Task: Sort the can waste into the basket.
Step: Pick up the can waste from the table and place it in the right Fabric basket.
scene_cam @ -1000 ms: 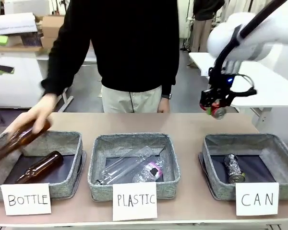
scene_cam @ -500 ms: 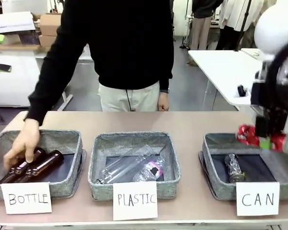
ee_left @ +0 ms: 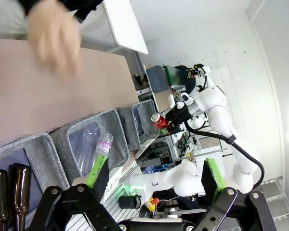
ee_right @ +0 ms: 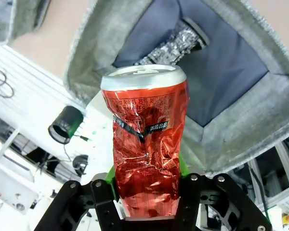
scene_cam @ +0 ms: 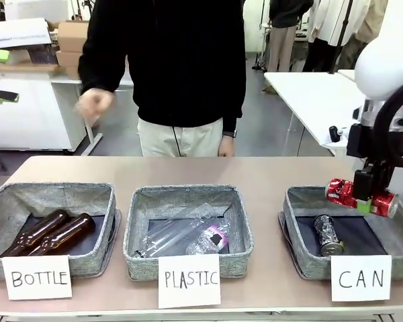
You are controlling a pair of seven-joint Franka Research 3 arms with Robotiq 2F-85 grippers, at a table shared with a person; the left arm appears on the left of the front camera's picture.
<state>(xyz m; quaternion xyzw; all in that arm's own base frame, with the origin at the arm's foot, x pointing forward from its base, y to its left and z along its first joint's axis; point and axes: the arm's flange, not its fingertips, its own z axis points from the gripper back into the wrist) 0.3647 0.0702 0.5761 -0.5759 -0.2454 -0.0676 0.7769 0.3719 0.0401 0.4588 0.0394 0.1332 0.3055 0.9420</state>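
A crushed red can [scene_cam: 352, 194] [ee_right: 147, 139] lies sideways between the green pads of my right gripper [scene_cam: 365, 201] [ee_right: 147, 182], which is shut on it. It hangs just above the far right part of the grey basket [scene_cam: 294, 201] [ee_right: 260, 125] fronted by the "CAN" card [scene_cam: 361, 278]. A dark crumpled can [scene_cam: 327, 235] [ee_right: 176, 41] lies on the basket's dark lining below. My left gripper [ee_left: 155, 168] is open with nothing between its fingers, well off to the left, and its view shows the red can [ee_left: 161, 121] far away.
The middle basket [scene_cam: 138, 235], carded "PLASTIC", holds clear bottles [scene_cam: 188, 235]. The left basket [scene_cam: 87, 196], carded "BOTTLE", holds two brown bottles [scene_cam: 50, 231]. A person in black stands at the far edge with one hand [scene_cam: 94, 102] raised above the table's left side.
My right arm carried the red can across over the "CAN" basket. The person laid a second brown bottle in the "BOTTLE" basket and lifted the hand away.
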